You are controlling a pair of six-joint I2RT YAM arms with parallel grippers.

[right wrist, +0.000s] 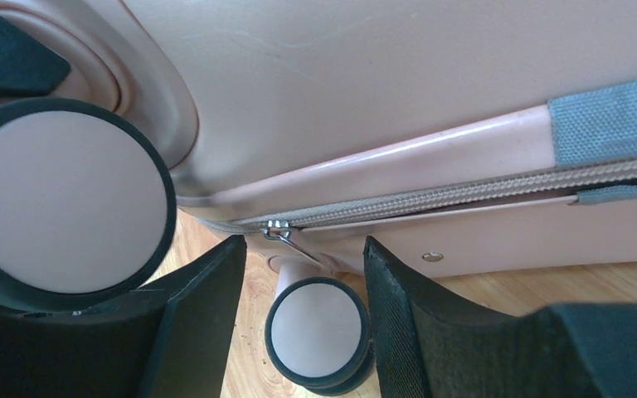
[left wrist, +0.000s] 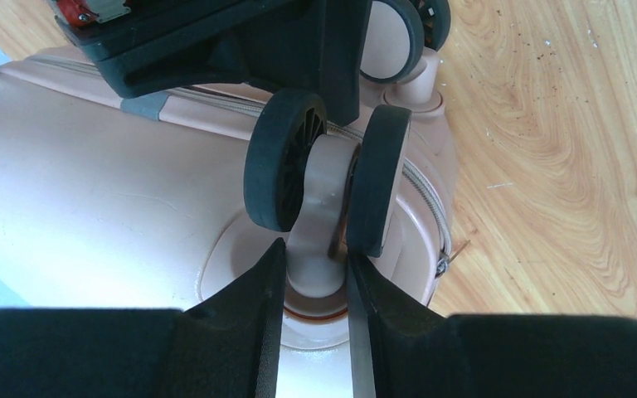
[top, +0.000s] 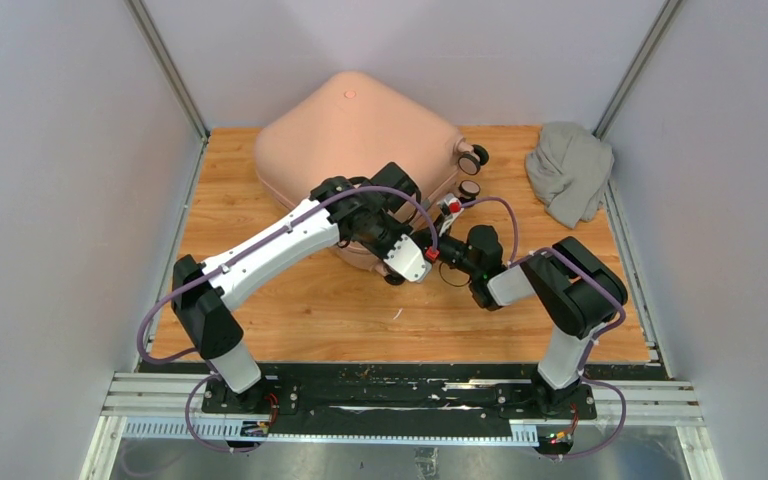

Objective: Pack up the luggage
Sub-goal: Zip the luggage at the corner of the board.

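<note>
The left gripper [left wrist: 315,332] sets its fingers [left wrist: 253,327] close on either side of the pink stem [left wrist: 317,249] of a black twin wheel [left wrist: 284,162] at the suitcase [left wrist: 91,207] corner. Whether they touch it is unclear. A zipper pull [left wrist: 442,265] hangs over the wooden table [left wrist: 564,166].

The luggage [top: 350,130] is glossy, probably plastic; the table [top: 290,320] matt wood.
</note>
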